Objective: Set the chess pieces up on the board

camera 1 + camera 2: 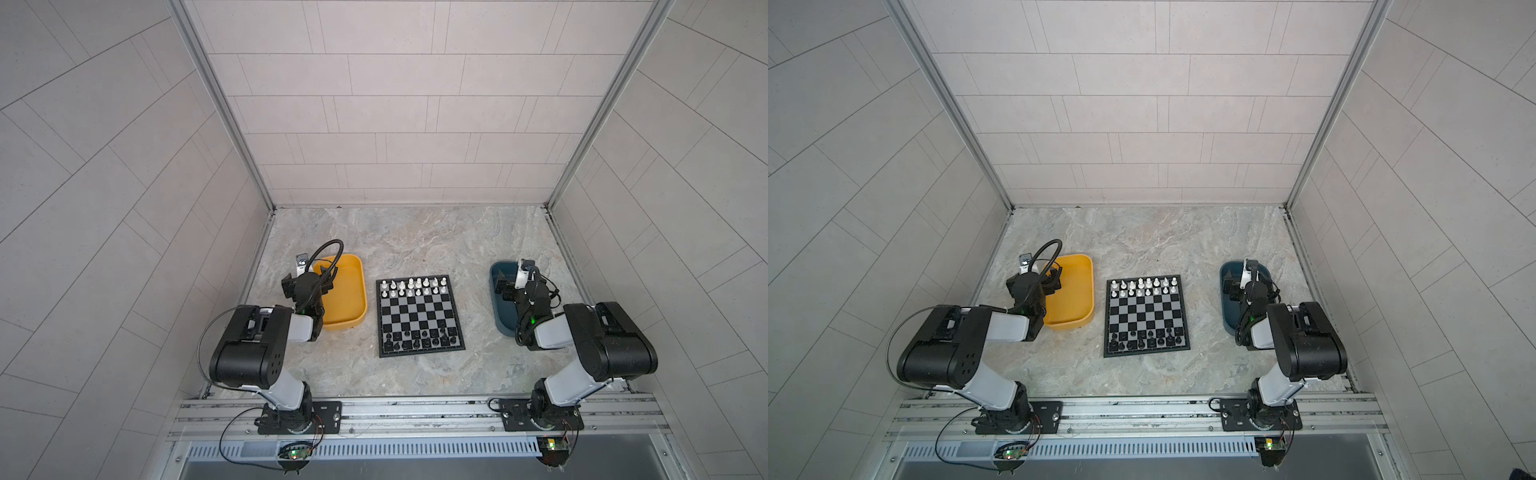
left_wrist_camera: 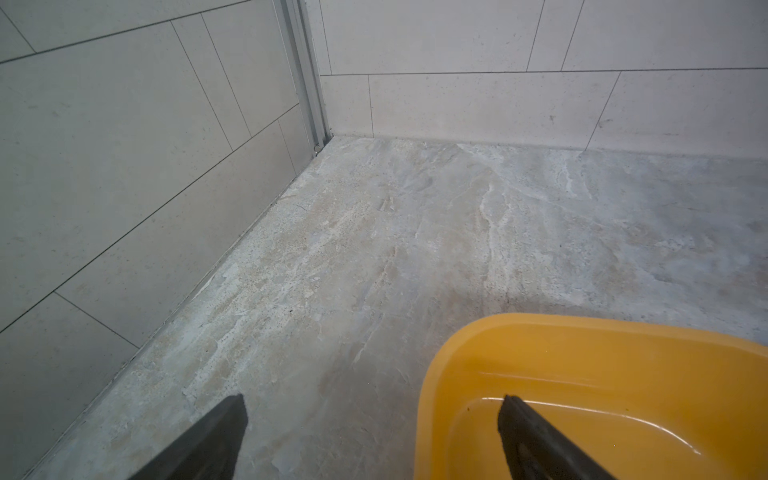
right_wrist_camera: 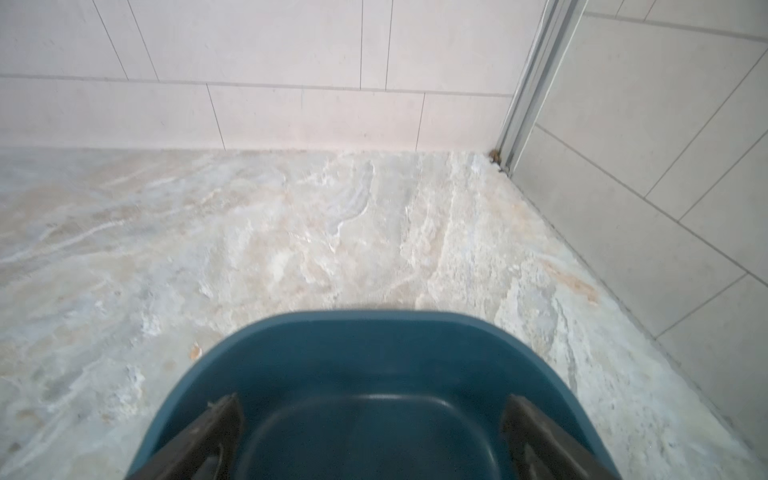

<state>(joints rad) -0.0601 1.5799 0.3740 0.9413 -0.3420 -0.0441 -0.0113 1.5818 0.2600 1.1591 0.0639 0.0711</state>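
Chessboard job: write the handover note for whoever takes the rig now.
Left gripper: open, empty, at the yellow tray's edge.
Right gripper: open, empty, over the teal tray.
White pieces: two far rows of the board. Black pieces: two near rows, a little uneven.
Done: both sets appear placed; no pieces visible in either tray.
Left: check black alignment; pieces too small to identify each.

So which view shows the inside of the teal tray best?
The right wrist view: the teal tray fills its foreground, the tray's inside visible between the open right gripper. In both top views the right arm hides most of it. The left wrist view misses it.
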